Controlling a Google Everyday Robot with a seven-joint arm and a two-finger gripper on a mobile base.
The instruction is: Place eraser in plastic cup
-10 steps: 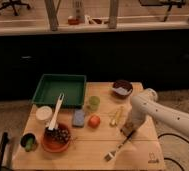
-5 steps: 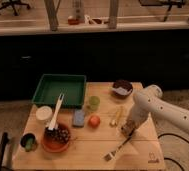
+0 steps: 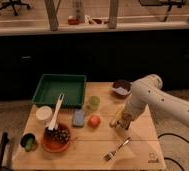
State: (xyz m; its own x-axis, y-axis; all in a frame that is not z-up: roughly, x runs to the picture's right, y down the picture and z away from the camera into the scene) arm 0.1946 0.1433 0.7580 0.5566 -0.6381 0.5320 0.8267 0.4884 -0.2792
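The light green plastic cup (image 3: 93, 102) stands upright near the middle of the wooden table (image 3: 138, 157), just right of the green tray. My gripper (image 3: 122, 120) is low over the table to the right of the cup, at the end of the white arm (image 3: 148, 95). A small tan-yellow shape (image 3: 114, 121) lies at the gripper's left side. I cannot tell whether it is the eraser or the slim yellow stick, or whether it is held. An orange fruit (image 3: 93, 121) sits between the cup and the gripper, a little nearer to me.
A green tray (image 3: 60, 90) is at the back left. A blue pad (image 3: 78, 117), a white cup (image 3: 44, 114), a white spatula (image 3: 57, 111), an orange bowl (image 3: 55, 140) and a dark cup (image 3: 28, 142) fill the left. A dark bowl (image 3: 121, 88) is behind the gripper, a fork (image 3: 117, 148) in front.
The gripper has moved a little to the left and away from the front edge, closer to the orange fruit and the cup. The other things have not moved.
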